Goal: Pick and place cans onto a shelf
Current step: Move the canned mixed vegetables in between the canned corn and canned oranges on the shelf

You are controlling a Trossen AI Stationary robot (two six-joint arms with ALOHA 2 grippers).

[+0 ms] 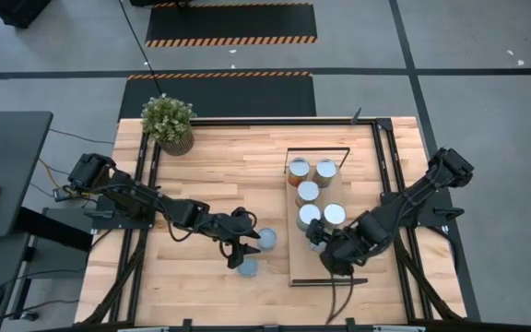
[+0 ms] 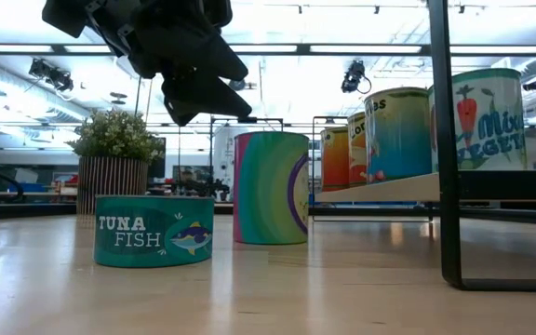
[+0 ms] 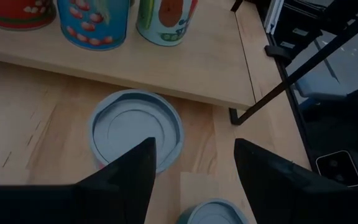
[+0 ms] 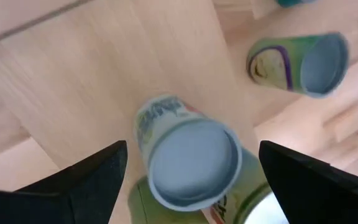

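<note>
Several cans stand on the shelf (image 1: 313, 267), among them a pair at its far end (image 1: 312, 169) and a pair further forward (image 1: 322, 215). My right gripper (image 1: 328, 251) hovers open above the shelf's near part. Its fingers stand wide on either side of a blue-grey-topped can (image 4: 191, 160) on the board, touching nothing. On the table left of the shelf stand a tall green can (image 1: 266, 240) and a low teal tuna can (image 1: 247, 267). My left gripper (image 1: 238, 247) hangs partly open close to both, above the table, with the tall can's top (image 3: 135, 130) ahead of its fingers.
A potted plant (image 1: 168, 123) stands at the table's far left corner. The shelf's thin black frame (image 2: 443, 149) rises at its ends. Bare tabletop lies between the plant and the two loose cans. The tuna can (image 2: 154, 231) sits nearer the table's front edge than the tall can (image 2: 271, 188).
</note>
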